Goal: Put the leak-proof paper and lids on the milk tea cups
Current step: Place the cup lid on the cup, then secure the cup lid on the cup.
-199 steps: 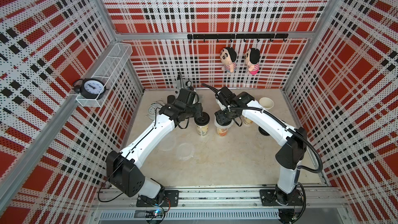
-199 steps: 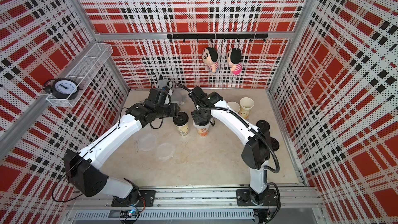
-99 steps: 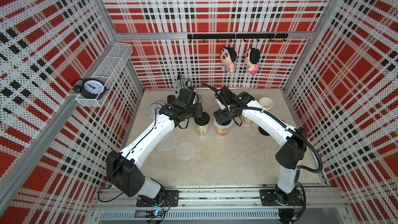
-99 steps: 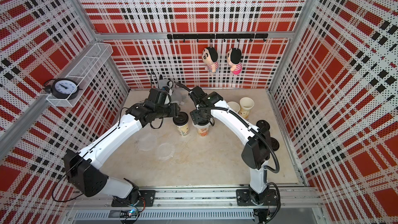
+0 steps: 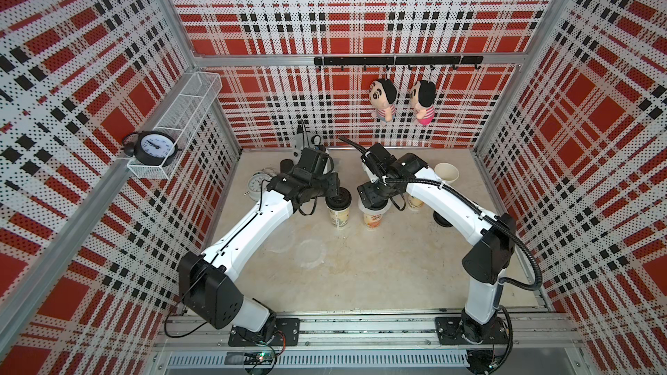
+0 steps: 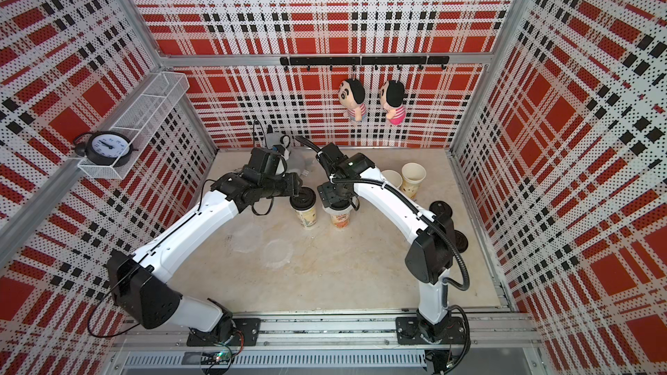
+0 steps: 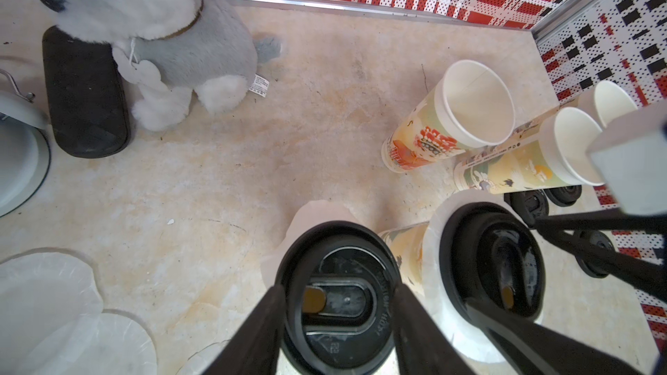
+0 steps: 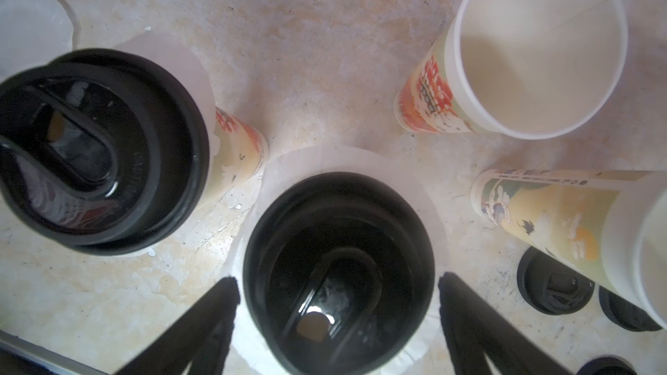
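Two milk tea cups stand side by side at mid-table, each with leak-proof paper (image 8: 346, 160) under a black lid. My left gripper (image 7: 337, 322) is half open above the lid (image 7: 339, 283) of the left cup (image 5: 339, 216). My right gripper (image 8: 337, 301) stands open around the lid (image 8: 339, 247) of the right cup (image 5: 373, 221), a gap on each side. Three uncovered cups (image 7: 476, 102) stand at the back right. Loose paper sheets (image 5: 310, 254) lie flat on the table in front of the left arm.
Spare black lids (image 6: 441, 209) lie right of the right arm. A grey plush dog (image 7: 173, 30), a black case (image 7: 84, 95) and an alarm clock (image 5: 258, 183) sit at the back left. Two dolls (image 5: 382, 102) hang on the back wall.
My right gripper has opened and its fingers have come off the right cup's lid. The left gripper and both arms have stayed put.
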You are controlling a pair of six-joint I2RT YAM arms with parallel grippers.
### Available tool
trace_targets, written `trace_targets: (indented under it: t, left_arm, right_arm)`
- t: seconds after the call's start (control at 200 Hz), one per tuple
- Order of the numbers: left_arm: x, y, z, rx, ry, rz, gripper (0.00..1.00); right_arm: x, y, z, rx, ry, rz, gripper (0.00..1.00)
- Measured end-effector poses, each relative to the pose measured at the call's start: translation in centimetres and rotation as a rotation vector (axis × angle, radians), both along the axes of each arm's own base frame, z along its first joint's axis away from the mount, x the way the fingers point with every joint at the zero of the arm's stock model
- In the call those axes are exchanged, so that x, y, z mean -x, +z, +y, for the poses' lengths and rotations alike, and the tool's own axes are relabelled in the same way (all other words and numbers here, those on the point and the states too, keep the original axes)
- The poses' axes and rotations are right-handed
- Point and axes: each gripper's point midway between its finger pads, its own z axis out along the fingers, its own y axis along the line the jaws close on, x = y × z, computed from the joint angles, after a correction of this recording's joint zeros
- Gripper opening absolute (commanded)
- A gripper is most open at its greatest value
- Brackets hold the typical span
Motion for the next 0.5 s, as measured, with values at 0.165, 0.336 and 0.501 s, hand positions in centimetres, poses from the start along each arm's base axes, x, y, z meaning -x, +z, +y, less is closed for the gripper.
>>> trace_targets:
  t: [0.165,0.336,0.501]
  left_arm:
    - [-0.5,1.3,-2.9,-0.041,-0.066,-0.022,0.52]
    - [-0.7,2.2,-6.9,-0.082,-0.156,-0.038,0.56]
    - [-0.7,1.1,-10.2,-0.136,-0.231,-0.018,0.57]
  right_arm:
    - [-0.7,3.9,-3.4,-0.118,-0.109,-0.088,0.91]
    - [-0.4,6.7,-11.6,-0.248,-0.31,-0.174,0.91]
    - [1.3,4.8,-14.6,-0.281,-0.384,-0.148,0.91]
